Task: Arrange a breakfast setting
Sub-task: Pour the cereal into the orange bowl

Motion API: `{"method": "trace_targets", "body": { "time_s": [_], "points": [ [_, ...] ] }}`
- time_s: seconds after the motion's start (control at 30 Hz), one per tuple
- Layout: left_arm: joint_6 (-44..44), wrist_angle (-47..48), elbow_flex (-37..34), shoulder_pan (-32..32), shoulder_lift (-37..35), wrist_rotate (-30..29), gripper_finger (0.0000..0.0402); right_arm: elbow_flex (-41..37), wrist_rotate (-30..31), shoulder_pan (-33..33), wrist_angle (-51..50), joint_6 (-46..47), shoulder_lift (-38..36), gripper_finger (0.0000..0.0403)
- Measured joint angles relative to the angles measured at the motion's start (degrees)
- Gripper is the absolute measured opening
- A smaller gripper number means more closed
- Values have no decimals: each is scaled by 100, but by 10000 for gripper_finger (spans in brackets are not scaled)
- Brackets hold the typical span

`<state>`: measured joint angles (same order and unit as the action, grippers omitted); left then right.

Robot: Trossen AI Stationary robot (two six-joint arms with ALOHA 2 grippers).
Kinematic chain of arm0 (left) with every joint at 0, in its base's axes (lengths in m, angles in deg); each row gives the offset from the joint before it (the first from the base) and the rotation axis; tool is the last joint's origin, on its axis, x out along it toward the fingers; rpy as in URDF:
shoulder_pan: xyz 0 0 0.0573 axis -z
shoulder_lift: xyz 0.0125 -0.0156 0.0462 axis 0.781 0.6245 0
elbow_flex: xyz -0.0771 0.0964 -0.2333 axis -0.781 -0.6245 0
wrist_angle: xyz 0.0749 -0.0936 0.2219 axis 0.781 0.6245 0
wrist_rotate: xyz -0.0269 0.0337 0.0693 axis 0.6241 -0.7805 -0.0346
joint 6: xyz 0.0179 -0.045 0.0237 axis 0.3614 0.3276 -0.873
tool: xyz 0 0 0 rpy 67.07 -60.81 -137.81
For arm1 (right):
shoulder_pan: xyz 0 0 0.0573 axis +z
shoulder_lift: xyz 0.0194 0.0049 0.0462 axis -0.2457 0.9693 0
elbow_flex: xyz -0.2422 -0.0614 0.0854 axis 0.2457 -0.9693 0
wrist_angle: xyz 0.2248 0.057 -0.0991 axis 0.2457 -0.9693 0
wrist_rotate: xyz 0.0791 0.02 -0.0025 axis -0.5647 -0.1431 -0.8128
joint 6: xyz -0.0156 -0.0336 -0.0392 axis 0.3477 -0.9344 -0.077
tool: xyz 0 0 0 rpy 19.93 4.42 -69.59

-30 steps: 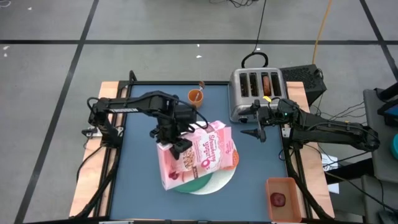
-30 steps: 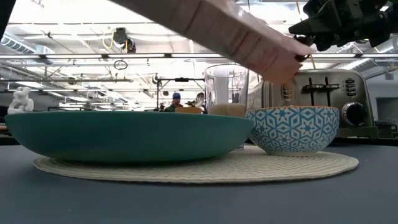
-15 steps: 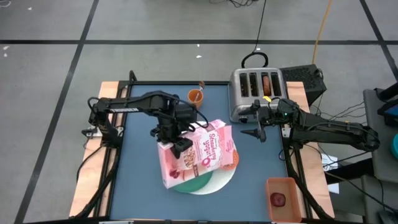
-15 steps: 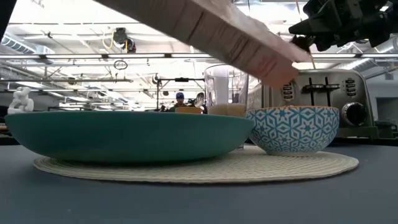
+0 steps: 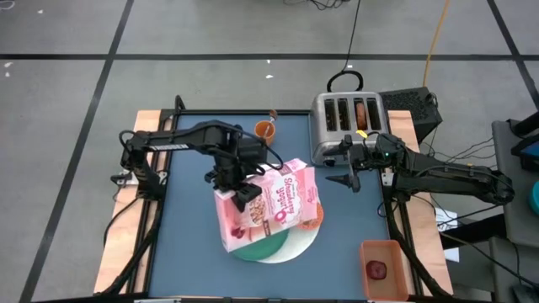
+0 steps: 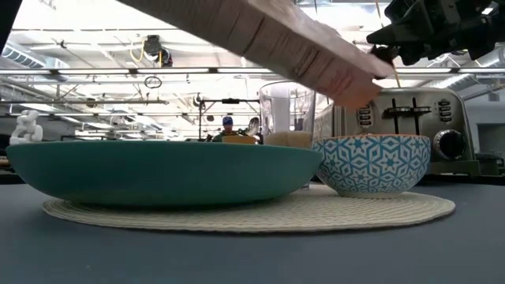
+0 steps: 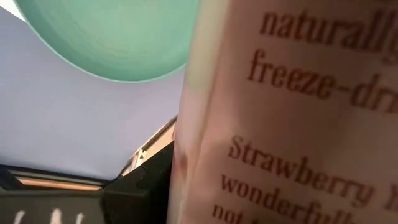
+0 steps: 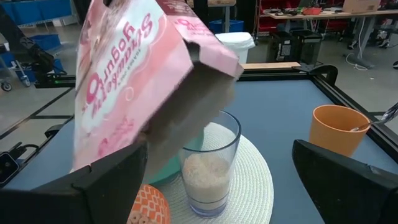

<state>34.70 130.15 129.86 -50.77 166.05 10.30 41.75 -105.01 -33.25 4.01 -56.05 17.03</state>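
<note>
My left gripper [image 5: 238, 192] is shut on the pink cereal box [image 5: 269, 206], which is tilted above the setting with its open end [image 8: 205, 93] over the small glass [image 8: 208, 168]. The glass, the green plate [image 5: 253, 250] and the orange patterned bowl [image 5: 313, 220] stand on the white round mat [image 5: 299, 244]. My right gripper [image 5: 349, 178] is open and empty in front of the toaster [image 5: 347, 126]. The bagel [image 5: 360, 112] sticks up out of a toaster slot. The dark red fruit [image 5: 376, 269] lies in an orange tray at the near right. The spoon [image 8: 388, 115] leans in an orange cup [image 5: 266, 129]. My left gripper holds the cereal box by its sides near the closed end [image 5: 226, 200], coming from the table's far left. The box is lifted clear and tipped, its open end lower, over the glass. The fingers themselves are in sight below the wrist, on the box.
The silver toaster stands at the far right of the table, its cord running off the far edge. The orange cup stands near the far edge at the middle. Dark bare table [image 5: 189, 227] lies left of the mat.
My left gripper has carried the cereal box a little toward the table's far edge, and the box's open end has come up slightly above the bowl and glass. My right arm has kept still.
</note>
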Motion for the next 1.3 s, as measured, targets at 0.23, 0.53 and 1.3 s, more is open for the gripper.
{"method": "trace_targets", "body": {
  "time_s": [0.23,0.53,1.3],
  "points": [
    [36,18,0,55,0,-82,198,0,0,2,2,-41,0,393],
    [-41,-4,0,54,-2,-116,198,0,0,1,2,-42,0,393],
    [-1025,0,0,179,-63,-531,198,-1,0,0,4,-39,0,393]
  ]
}}
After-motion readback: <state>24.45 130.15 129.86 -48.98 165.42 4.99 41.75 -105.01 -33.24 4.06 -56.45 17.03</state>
